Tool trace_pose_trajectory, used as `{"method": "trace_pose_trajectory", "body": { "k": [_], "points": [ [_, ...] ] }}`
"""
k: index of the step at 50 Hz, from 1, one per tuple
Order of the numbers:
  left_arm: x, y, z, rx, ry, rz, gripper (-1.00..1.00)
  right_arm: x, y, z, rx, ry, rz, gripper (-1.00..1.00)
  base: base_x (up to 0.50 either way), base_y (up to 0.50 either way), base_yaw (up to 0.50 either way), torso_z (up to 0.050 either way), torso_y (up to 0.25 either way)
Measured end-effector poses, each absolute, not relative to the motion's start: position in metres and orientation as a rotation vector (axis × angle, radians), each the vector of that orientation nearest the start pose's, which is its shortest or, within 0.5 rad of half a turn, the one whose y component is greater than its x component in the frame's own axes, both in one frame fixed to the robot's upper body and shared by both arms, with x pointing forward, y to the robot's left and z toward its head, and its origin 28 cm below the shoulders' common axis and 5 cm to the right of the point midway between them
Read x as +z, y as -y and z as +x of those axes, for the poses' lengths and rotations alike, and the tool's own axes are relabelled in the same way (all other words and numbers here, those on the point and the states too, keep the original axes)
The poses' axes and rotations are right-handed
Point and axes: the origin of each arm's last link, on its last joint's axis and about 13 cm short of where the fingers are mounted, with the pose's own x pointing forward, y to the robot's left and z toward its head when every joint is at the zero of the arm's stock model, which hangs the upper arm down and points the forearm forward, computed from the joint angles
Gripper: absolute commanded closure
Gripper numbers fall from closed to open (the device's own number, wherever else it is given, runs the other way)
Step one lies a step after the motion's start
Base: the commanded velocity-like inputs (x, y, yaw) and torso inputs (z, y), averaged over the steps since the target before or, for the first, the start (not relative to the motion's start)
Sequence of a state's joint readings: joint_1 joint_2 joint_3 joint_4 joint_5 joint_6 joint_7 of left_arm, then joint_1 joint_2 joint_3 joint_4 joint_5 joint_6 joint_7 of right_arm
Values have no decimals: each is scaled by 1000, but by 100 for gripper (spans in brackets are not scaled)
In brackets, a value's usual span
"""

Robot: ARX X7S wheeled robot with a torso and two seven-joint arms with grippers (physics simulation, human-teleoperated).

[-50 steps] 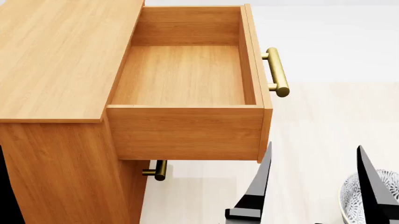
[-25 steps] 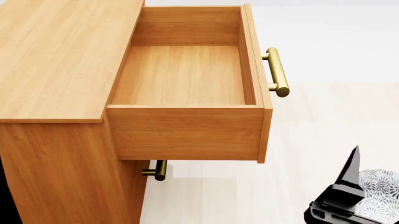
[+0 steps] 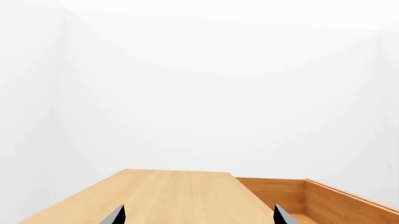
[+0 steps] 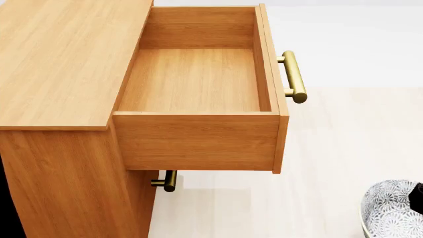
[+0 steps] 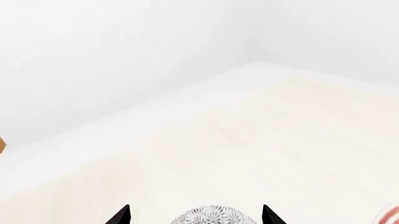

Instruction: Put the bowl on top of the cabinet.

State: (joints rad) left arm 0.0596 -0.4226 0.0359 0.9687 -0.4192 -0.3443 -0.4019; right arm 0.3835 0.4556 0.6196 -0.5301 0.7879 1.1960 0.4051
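since a second ago the right gripper [image 5: 194, 215] has moved to the right edge of the head view; its fingers straddle the grey-blue patterned white bowl [image 4: 391, 210], grasp unclear, low beside the orange-brown wooden cabinet [image 4: 59, 59], nothing placed yet

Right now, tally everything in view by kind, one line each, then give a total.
Cabinet: 1
Open drawer: 1
Brass handles: 2
Patterned bowl: 1
Red-ringed plate edge, right wrist view: 1
Grippers, only the tips showing: 2, left gripper, right gripper
Total: 8
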Motion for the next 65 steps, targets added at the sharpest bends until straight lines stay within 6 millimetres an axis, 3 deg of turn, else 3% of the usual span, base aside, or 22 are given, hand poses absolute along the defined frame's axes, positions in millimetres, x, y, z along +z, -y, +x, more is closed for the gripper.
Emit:
{"method": "trace_pose_trajectory", "body": {
  "k": [16,31,48,65],
  "points": [
    [172,-223,151,-24,467,-51,-100,200,266,231,-454,-256,264,-100,0,0,0,0,0],
    [172,-222,151,-28,466,-50,-100,206,280,246,-466,-381,288,-100,0,0,0,0,0],
    [170,-223,152,-28,461,-50,-100,193,290,254,-540,-514,248,-100,0,0,0,0,0],
    [167,-223,154,-24,454,-49,-100,164,298,252,-621,-590,223,-100,0,0,0,0,0]
  ]
}}
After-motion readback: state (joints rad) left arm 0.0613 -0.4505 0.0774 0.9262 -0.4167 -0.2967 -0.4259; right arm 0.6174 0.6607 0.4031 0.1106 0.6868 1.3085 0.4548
